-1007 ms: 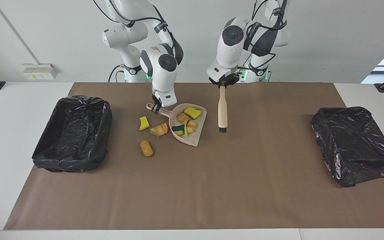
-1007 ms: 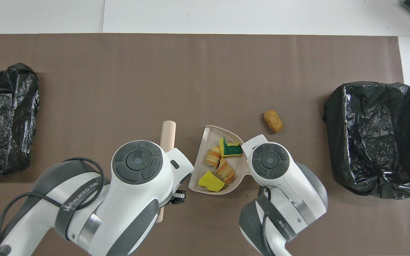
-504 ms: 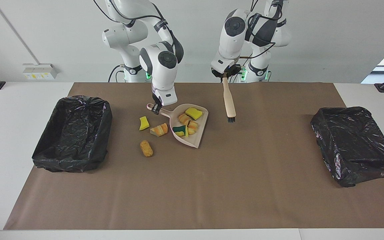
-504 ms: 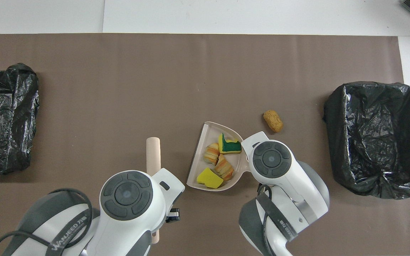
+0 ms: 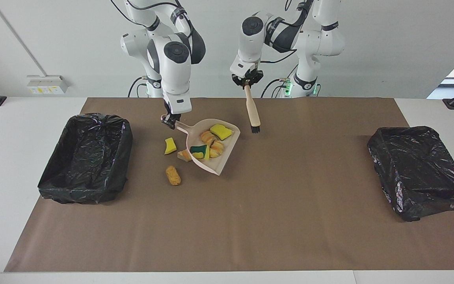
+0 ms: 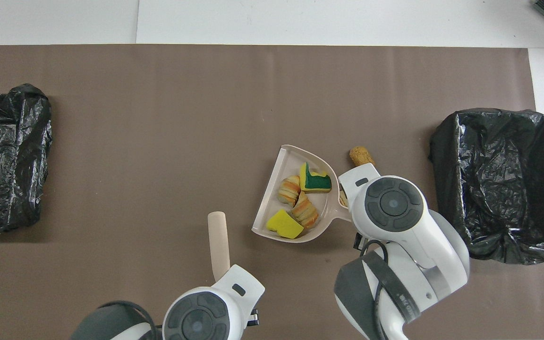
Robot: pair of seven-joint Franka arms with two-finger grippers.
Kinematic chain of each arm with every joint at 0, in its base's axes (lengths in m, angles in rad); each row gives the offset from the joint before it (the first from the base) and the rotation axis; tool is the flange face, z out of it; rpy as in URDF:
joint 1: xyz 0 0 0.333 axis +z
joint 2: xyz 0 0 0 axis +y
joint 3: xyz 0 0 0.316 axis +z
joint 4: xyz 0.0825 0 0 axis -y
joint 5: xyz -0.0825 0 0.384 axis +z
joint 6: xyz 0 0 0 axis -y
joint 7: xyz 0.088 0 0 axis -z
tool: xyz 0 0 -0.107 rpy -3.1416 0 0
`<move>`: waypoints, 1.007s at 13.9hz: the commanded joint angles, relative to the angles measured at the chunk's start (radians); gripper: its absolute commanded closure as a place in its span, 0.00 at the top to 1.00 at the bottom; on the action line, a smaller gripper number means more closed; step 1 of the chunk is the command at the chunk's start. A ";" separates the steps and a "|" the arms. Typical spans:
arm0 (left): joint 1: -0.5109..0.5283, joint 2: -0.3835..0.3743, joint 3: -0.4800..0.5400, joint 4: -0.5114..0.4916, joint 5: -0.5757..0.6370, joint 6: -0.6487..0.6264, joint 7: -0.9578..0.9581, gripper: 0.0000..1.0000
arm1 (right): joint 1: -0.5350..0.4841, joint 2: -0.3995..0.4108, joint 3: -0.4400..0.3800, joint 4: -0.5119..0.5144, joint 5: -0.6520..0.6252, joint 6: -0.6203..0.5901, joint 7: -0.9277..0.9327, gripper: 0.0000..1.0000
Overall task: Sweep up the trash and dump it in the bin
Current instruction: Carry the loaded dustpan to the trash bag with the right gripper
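Dustpan (image 5: 211,146) is now off the table and shifted toward the right arm's end, tipped with its open lip low; a second ago it sat flat. Right pincer (image 5: 170,121) is clamped on the dustpan's handle. Left pincer (image 5: 246,81) is clamped on the brush (image 5: 252,110) handle and has moved down and back toward the robots; the brush hangs bristles down, clear of the table

Meaning: sweeping has paused and the load looks headed for the bin (image 5: 85,157) at the right arm's end. My read is it's premature, since three bits are not in the pan

Trash positions:
- in the pan: yellow sponge piece (image 5: 221,131), green-backed sponge (image 5: 199,151), two bread pieces (image 5: 211,142)
- on the table: small yellow sponge bit (image 5: 169,146), bread piece (image 5: 183,155) half hidden under the pan's edge, crumbed roll (image 5: 173,175) farthest from the robots

Materials:
- pan is pale pink hard plastic, D-shaped with a raised rim; smooth, so the load could slide toward the low lip
- sponges are soft foam, irregularly cut
- bread is ridged, croissant-like, golden brown
- roll is a stubby cylinder with a rough surface
- brush has a beige tapered handle and short dark bristles
- both bins, including the second bin (image 5: 420,169) at the left arm's end, are lined with crinkled glossy black film
- table is covered in matte brown paper
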 commanded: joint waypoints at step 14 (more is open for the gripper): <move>0.010 0.009 -0.159 -0.146 -0.141 0.193 0.104 0.50 | -0.746 0.165 -0.094 0.414 -0.066 -0.183 -0.885 0.00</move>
